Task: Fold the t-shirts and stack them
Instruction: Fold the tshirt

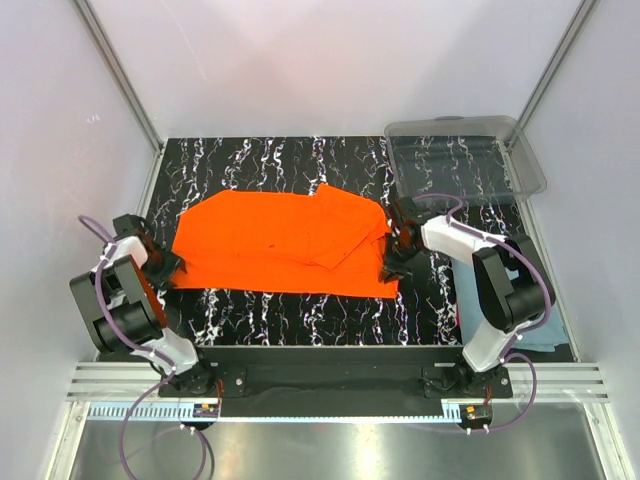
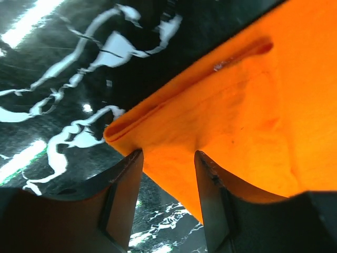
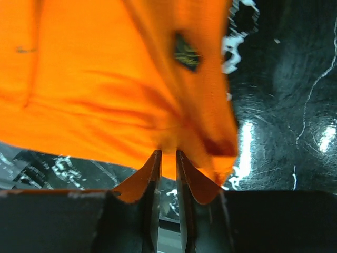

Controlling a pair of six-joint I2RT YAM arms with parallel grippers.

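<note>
The orange t-shirt point(image 1: 280, 245) lies spread on the black marbled table, with a part folded over near its right end. My left gripper point(image 1: 170, 268) is at the shirt's left edge. In the left wrist view it point(image 2: 168, 155) is open, and the shirt's folded edge point(image 2: 210, 121) lies between its fingers. My right gripper point(image 1: 392, 262) is at the shirt's near right corner. In the right wrist view it point(image 3: 167, 153) is slightly open over the orange cloth point(image 3: 105, 89). The blue-grey t-shirt point(image 1: 545, 338) lies at the near right, partly under the right arm.
A clear plastic bin point(image 1: 530, 165) stands at the far right corner of the table point(image 1: 300, 315). White walls and metal rails close in the table on three sides.
</note>
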